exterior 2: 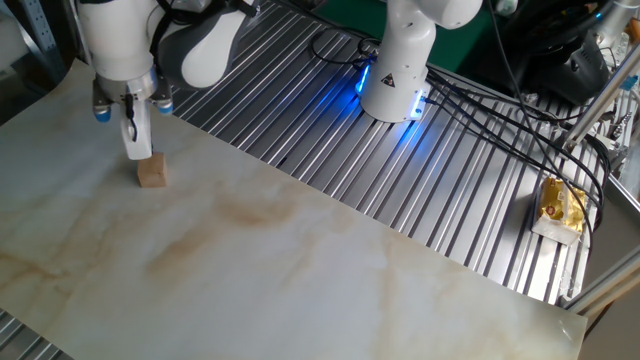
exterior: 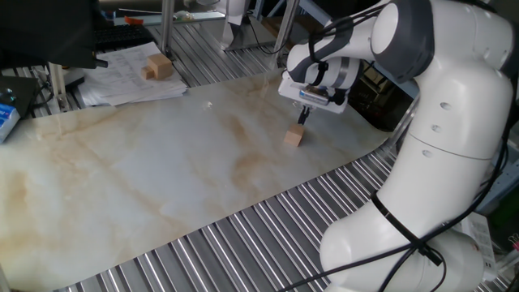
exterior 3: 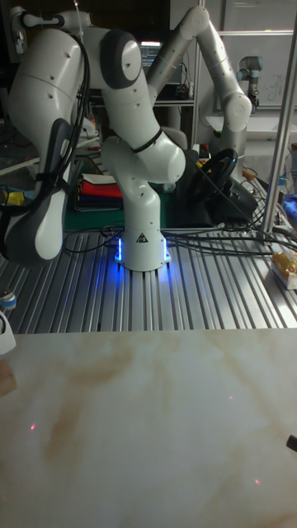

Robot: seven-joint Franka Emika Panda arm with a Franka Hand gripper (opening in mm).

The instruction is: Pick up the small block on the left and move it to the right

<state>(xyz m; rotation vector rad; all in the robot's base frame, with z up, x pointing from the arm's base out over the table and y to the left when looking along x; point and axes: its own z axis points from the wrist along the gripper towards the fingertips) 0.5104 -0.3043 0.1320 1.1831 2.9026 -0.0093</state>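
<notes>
Small block (exterior: 293, 137), a plain wooden cube sitting free on the marble-patterned table (exterior: 146, 178) just below the pincer (exterior: 302, 117), looks light, rigid and smooth-sided, so I would pinch two opposite flat faces squarely; the fingers appear together, gripping nothing.

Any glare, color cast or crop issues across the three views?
One fixed view: even lighting, small block sharp. Other fixed view: blue glow from the robot base spills onto the ribbed table. Tall fixed view: dim, same blue glow; block cut off at the left edge.
</notes>
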